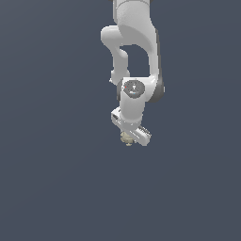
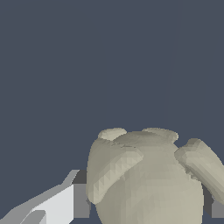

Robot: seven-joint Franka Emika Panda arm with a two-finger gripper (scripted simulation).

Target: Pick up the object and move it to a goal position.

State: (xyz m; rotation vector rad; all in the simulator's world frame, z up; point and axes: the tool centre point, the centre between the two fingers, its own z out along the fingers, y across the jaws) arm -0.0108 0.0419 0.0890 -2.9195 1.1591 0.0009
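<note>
wrist view: gripper (image 2: 146, 210) clamped on object (image 2: 148, 179); roundish, long axis unclear.

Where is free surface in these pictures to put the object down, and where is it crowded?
The dark grey surface is bare nearly everywhere: wide patches lie to the exterior view's left and right of the arm and below the gripper. Only one spot is crowded: right under the gripper, where the beige object sits between the fingers.
</note>
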